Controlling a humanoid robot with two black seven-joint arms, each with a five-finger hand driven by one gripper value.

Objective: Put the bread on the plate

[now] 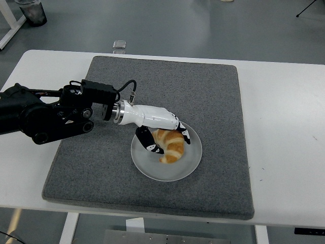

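The left hand (161,131) grips the croissant (171,144), which rests on the plate (152,170). The plate sits on a grey mat (203,96) covering the white table (284,132).

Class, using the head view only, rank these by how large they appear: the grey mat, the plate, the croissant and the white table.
1. white table
2. grey mat
3. plate
4. croissant, partly covered by the left hand
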